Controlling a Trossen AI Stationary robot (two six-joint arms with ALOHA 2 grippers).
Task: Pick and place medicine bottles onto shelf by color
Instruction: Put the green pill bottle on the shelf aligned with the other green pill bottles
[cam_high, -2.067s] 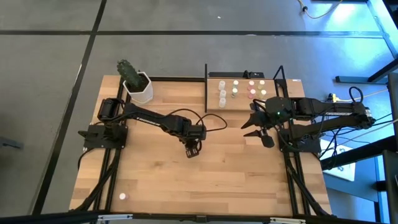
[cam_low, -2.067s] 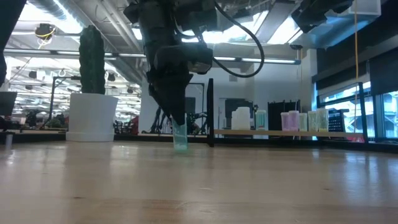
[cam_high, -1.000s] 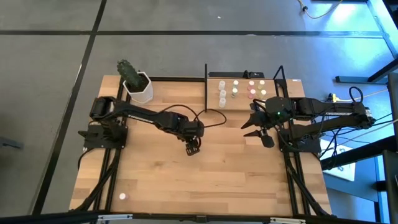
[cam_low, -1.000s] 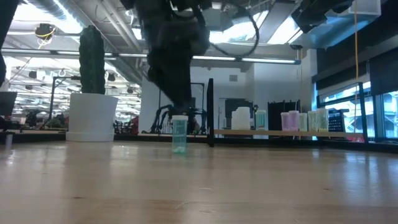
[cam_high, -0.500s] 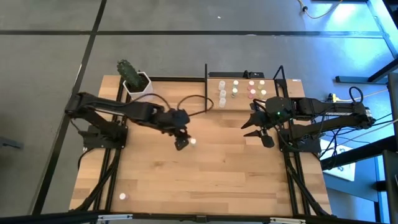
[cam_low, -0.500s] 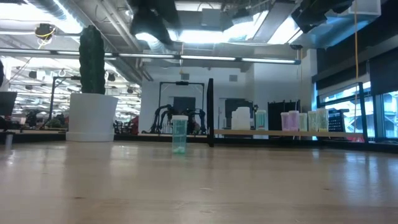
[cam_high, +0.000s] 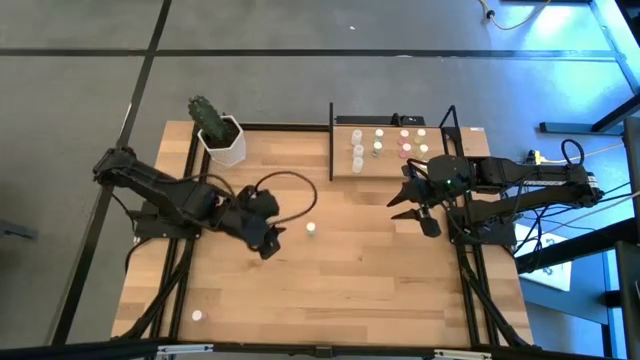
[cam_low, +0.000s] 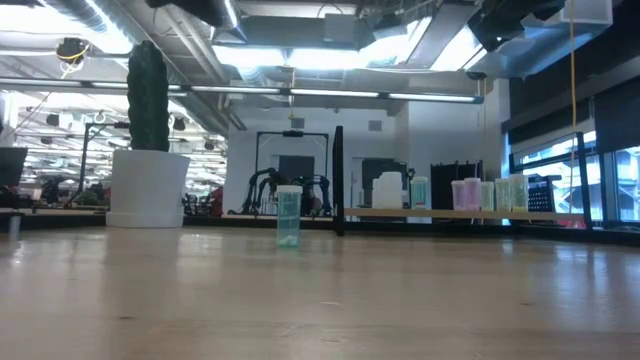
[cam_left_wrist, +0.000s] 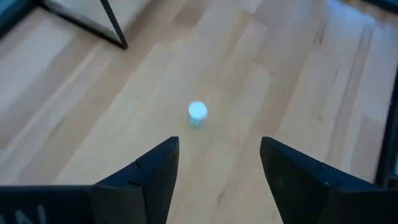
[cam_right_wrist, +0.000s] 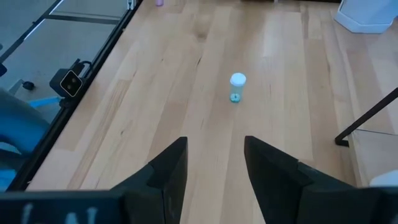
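Bottle stands upright, alone, between both arms. Left gripper raised well above the table, left of it, fingers spread, empty. Right gripper farther, fingers apart, empty, near shelf.

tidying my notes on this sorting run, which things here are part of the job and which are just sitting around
Part of the job:
- lone bottle standing mid-table
- bottles already on the shelf
- shelf
- stray bottle near the table's front left corner

Just sitting around:
- cactus in its white pot
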